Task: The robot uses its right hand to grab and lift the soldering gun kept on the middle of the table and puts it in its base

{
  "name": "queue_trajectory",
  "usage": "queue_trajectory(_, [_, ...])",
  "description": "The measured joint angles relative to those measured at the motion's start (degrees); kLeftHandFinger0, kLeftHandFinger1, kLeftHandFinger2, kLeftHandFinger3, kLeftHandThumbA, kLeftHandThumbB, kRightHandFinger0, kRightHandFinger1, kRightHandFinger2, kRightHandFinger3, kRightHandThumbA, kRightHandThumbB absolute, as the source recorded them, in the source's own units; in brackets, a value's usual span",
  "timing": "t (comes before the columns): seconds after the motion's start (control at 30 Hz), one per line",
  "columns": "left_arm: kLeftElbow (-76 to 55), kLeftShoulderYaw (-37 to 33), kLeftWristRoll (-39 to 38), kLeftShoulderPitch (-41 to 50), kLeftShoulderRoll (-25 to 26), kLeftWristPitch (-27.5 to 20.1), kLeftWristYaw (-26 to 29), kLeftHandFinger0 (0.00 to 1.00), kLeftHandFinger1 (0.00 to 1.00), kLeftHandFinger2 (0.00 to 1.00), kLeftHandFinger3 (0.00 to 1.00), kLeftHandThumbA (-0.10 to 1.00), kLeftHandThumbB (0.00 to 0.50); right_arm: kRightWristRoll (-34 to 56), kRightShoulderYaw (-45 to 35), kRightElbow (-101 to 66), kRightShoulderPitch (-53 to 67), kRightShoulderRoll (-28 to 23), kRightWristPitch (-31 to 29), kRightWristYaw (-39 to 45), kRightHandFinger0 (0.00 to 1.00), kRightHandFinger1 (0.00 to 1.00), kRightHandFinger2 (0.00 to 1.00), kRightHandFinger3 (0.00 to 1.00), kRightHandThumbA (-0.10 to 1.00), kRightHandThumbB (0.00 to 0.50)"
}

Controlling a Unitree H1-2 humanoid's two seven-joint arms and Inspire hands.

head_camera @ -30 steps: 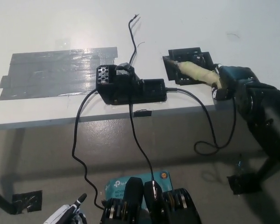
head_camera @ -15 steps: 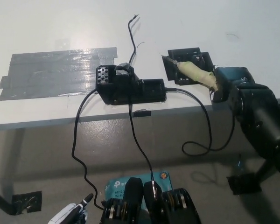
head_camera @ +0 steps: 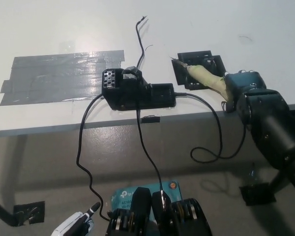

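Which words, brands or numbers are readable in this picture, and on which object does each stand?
Teal box on the floor below the table edge: white print, partly readable as 'AC120' and 'Wi-Fi'; its round logo is unreadable.
Black soldering station on the white table: no readable marking.
Nothing else carries text.

The right hand (head_camera: 241, 88), closed on the soldering gun (head_camera: 206, 76), has shifted slightly left and toward the table edge. The gun's tip now sits a little further left. The cable loop (head_camera: 206, 155) below has drifted left.
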Motion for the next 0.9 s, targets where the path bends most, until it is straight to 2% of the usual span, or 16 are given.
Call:
queue_trajectory(0.03, [0.0, 0.0, 0.0, 0.0, 0.0, 0.0, 0.0, 0.00, 0.00, 0.00, 0.00, 1.00, 0.500, -0.3, -0.6, -0.1, 0.2, 0.2, 0.0, 0.0, 0.80, 0.95, 1.00, 1.00, 0.56, 0.458])
queue_trajectory(0.07, [0.0, 0.0, 0.0, 0.0, 0.0, 0.0, 0.0, 0.00, 0.00, 0.00, 0.00, 1.00, 0.500, -0.7, -1.2, -0.3, 0.5, 0.5, 0.0, 0.0, 0.79, 0.93, 1.00, 1.00, 0.56, 0.460])
queue_trajectory(0.1, [0.0, 0.0, 0.0, 0.0, -0.1, 0.0, 0.0, 0.00, 0.00, 0.00, 0.00, 1.00, 0.500, -1.0, -1.6, -0.7, 0.8, 0.5, 0.0, 0.1, 0.54, 0.57, 0.79, 1.00, 0.52, 0.412])
queue_trajectory(0.17, [0.0, -0.1, 0.0, 0.0, -0.2, 0.0, 0.0, 0.00, 0.00, 0.00, 0.00, 1.00, 0.500, -1.0, -2.8, -1.3, 1.5, 0.7, 0.0, -0.3, 0.02, 0.02, 0.23, 1.00, 0.51, 0.361])
queue_trajectory(0.23, [0.0, -0.3, 0.0, 0.0, -0.3, -0.1, -0.1, 0.00, 0.00, 0.00, 0.01, 1.00, 0.500, -0.9, -4.0, -1.2, 1.9, 1.1, 0.0, -0.8, 0.00, 0.00, 0.15, 1.00, 0.51, 0.350])
queue_trajectory(0.4, [-0.1, -0.4, -0.2, -0.3, -0.9, -0.1, -1.0, 0.00, 0.00, 0.00, 0.00, 1.00, 0.500, -0.8, -8.0, -1.0, 2.7, 2.2, 0.0, -2.2, 0.00, 0.00, 0.28, 1.00, 0.44, 0.314])
queue_trajectory(0.43, [-0.1, -0.4, -0.2, -0.2, -0.9, -0.1, -1.1, 0.00, 0.00, 0.00, 0.00, 1.00, 0.500, -0.8, -8.8, -1.0, 2.8, 2.4, 0.0, -2.4, 0.00, 0.00, 0.27, 1.00, 0.32, 0.251])
queue_trajectory(0.47, [-0.1, -0.3, -0.3, -0.2, -0.9, -0.1, -1.2, 0.00, 0.00, 0.00, 0.00, 1.00, 0.500, -0.8, -9.3, -1.0, 2.8, 2.6, 0.0, -2.6, 0.00, 0.02, 0.39, 1.00, 0.22, 0.203])
queue_trajectory(0.5, [-0.1, -0.3, -0.3, -0.3, -0.9, -0.1, -1.4, 0.00, 0.00, 0.00, 0.00, 1.00, 0.500, -0.7, -9.9, -1.0, 2.9, 2.7, 0.0, -2.7, 0.00, 0.06, 0.47, 1.00, 0.11, 0.165])
queue_trajectory(0.53, [-0.1, -0.3, -0.3, -0.3, -0.9, -0.1, -1.5, 0.00, 0.00, 0.00, 0.00, 1.00, 0.500, -0.7, -10.2, -1.0, 3.1, 2.9, 0.0, -3.0, 0.00, 0.05, 0.48, 1.00, 0.07, 0.147])
queue_trajectory(0.57, [-0.2, -0.3, -0.3, -0.3, -0.9, 0.0, -1.7, 0.00, 0.00, 0.00, 0.01, 1.00, 0.500, -0.7, -10.6, -0.9, 3.2, 3.1, 0.0, -3.4, 0.00, 0.00, 0.35, 1.00, -0.01, 0.143])
queue_trajectory(0.6, [-0.3, -0.3, -0.3, -0.3, -0.9, -0.1, -1.8, 0.00, 0.00, 0.00, 0.01, 1.00, 0.500, -0.7, -10.6, -0.9, 3.3, 3.2, 0.0, -3.7, 0.00, 0.00, 0.32, 1.00, -0.07, 0.129])
queue_trajectory(0.73, [-0.3, -0.3, -0.4, -0.3, -0.9, -0.1, -2.3, 0.00, 0.00, 0.00, 0.00, 1.00, 0.500, -0.6, -9.2, -0.6, 3.4, 3.0, 0.0, -4.9, 0.00, 0.02, 0.29, 1.00, -0.06, 0.146])
queue_trajectory(0.77, [-0.3, -0.3, -0.4, -0.3, -0.9, -0.1, -2.4, 0.00, 0.00, 0.00, 0.00, 1.00, 0.500, -0.6, -8.6, -0.4, 3.4, 2.9, 0.0, -5.1, 0.00, 0.00, 0.25, 1.00, -0.07, 0.165])
queue_trajectory(0.87, [-0.3, -0.2, -0.4, -0.3, -0.9, -0.1, -2.6, 0.00, 0.00, 0.00, 0.00, 1.00, 0.500, -0.6, -6.3, 0.2, 3.1, 2.5, -0.1, -6.2, 0.00, 0.00, 0.20, 1.00, -0.09, 0.155])
queue_trajectory(0.9, [-0.3, -0.2, -0.4, -0.3, -0.9, -0.1, -2.7, 0.00, 0.00, 0.00, 0.00, 1.00, 0.500, -0.8, -5.4, 0.7, 3.0, 2.3, -0.2, -6.7, 0.00, 0.05, 0.21, 1.00, -0.10, 0.160])
